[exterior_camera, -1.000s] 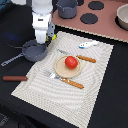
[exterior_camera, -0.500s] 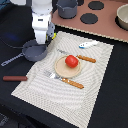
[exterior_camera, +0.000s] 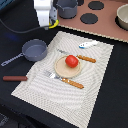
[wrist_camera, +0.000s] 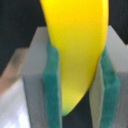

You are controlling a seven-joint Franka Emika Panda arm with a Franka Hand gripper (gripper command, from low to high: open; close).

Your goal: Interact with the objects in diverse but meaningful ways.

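Gripper (wrist_camera: 77, 75) clenched on banana (wrist_camera: 77, 45), pads (wrist_camera: 52, 80) against both sides, raised beside the pan (exterior_camera: 34, 50).

The banana (wrist_camera: 75, 45) looks like smooth, glossy yellow plastic, pressed between claw (wrist_camera: 79, 85) pads (wrist_camera: 52, 85) of rough green foam-like stuff on matt grey plastic blocks. The place mat (exterior_camera: 95, 85) is ribbed woven cloth, the tomato (exterior_camera: 71, 61) shiny red plastic, and the plate (exterior_camera: 61, 70) under it matt and wood-coloured. The frying pan (exterior_camera: 35, 49) is dull grey on the matt black bench (exterior_camera: 15, 30).
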